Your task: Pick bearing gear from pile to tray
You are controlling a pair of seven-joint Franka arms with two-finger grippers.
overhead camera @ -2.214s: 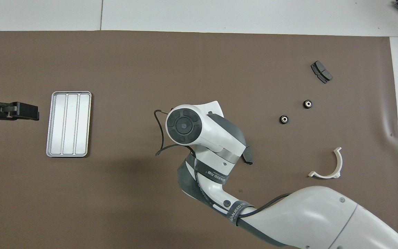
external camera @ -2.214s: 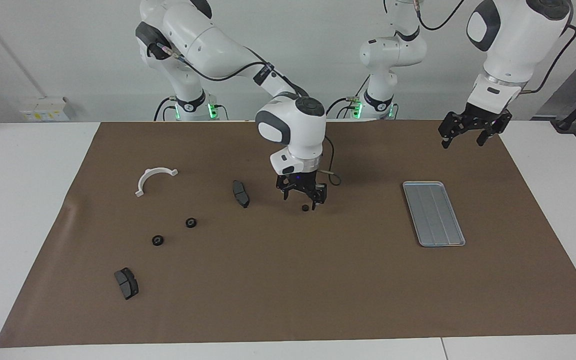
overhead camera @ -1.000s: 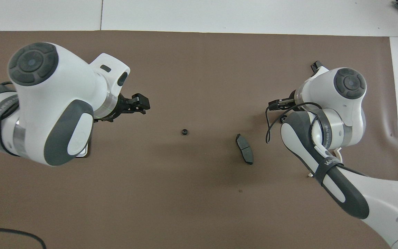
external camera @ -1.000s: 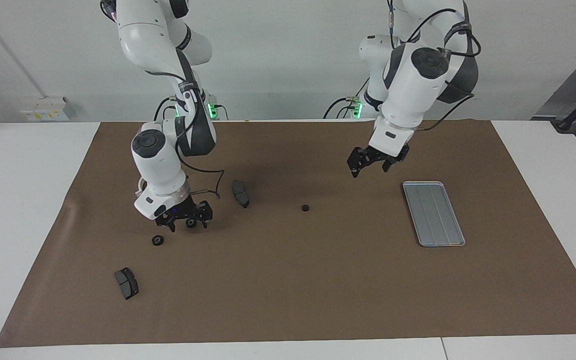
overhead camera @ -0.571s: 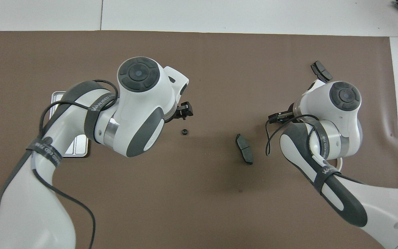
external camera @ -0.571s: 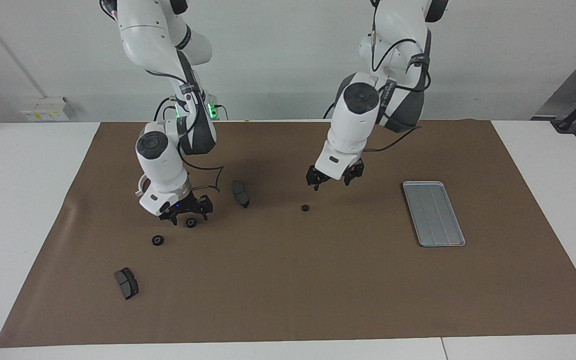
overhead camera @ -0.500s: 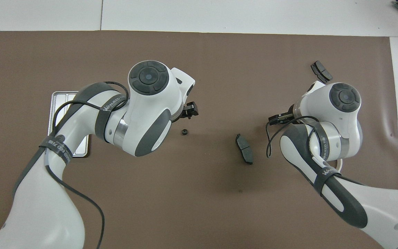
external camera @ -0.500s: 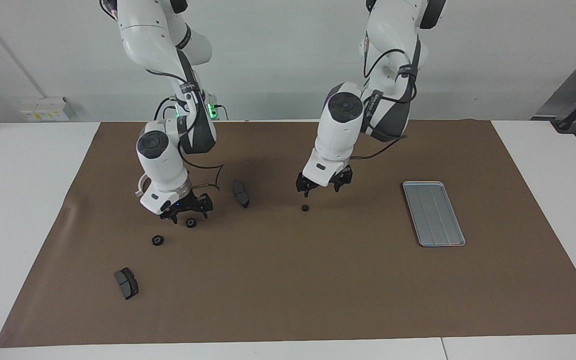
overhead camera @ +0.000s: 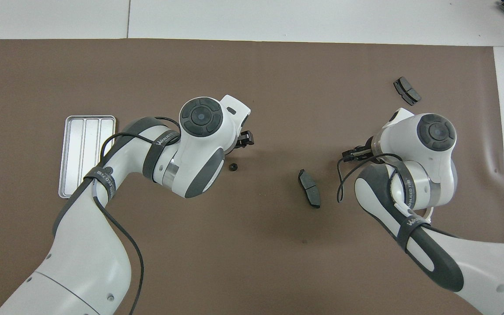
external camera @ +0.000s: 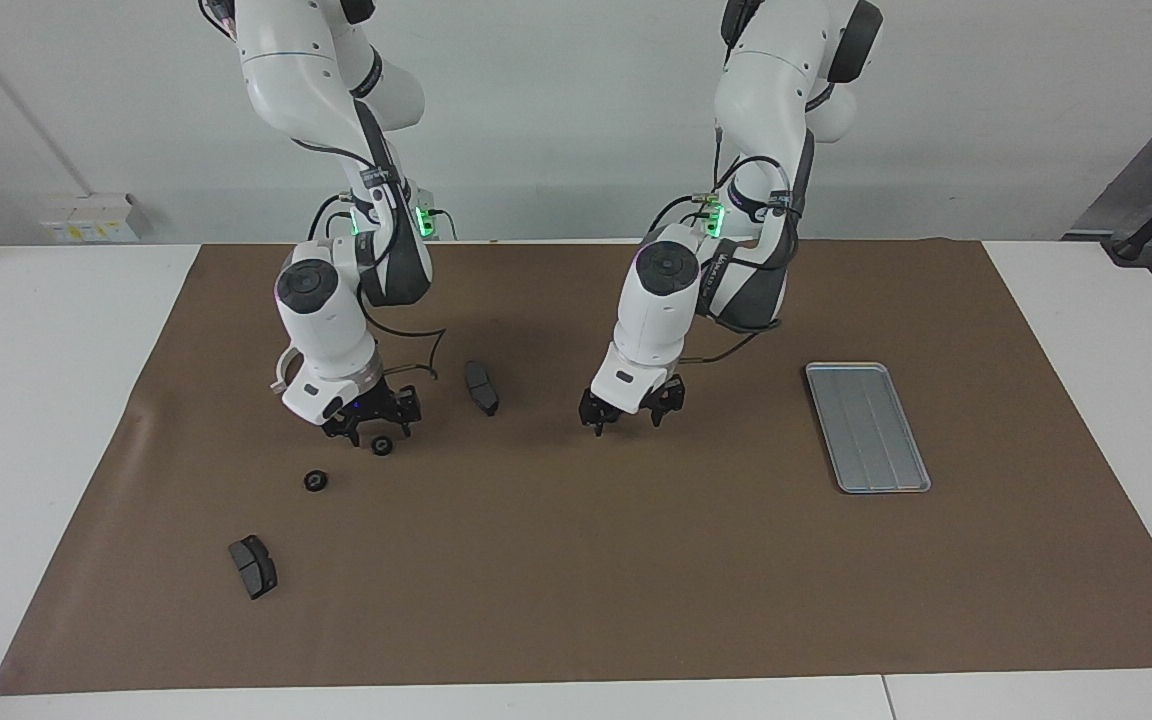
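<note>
Three black bearing rings are lying flat on the brown mat (external camera: 576, 580), all of them outside the silver tray (external camera: 866, 427). Each ring is round, so it is showing no long axis; the ring closest to the tray (overhead camera: 233, 166) is turning its hole upward in the overhead view. The tray itself is lying with its long axis and its ridges running from the robots' edge toward the farther edge, at the left arm's end of the mat.

From the tray toward the right arm's end, the closest ring is coming first. The left gripper (external camera: 624, 418) is moving low beside this spot with its jaws released. In the facing view I cannot separate the ring from the dark fingers, but they are not touching it.

Going more away from the tray, a dark grey brake pad (external camera: 481, 387) is lying with its long axis also pointing from nearer to farther. After it, the second ring (external camera: 382, 447) is sitting just below the right gripper (external camera: 372, 432), at the edge farther from the robots. This gripper is still open and closing; the ring is resting on the mat.

The third ring (external camera: 314, 481) is lying even more distant from the tray, apart from both grippers. Another brake pad (external camera: 253, 566) is lying the most distant from the tray.
</note>
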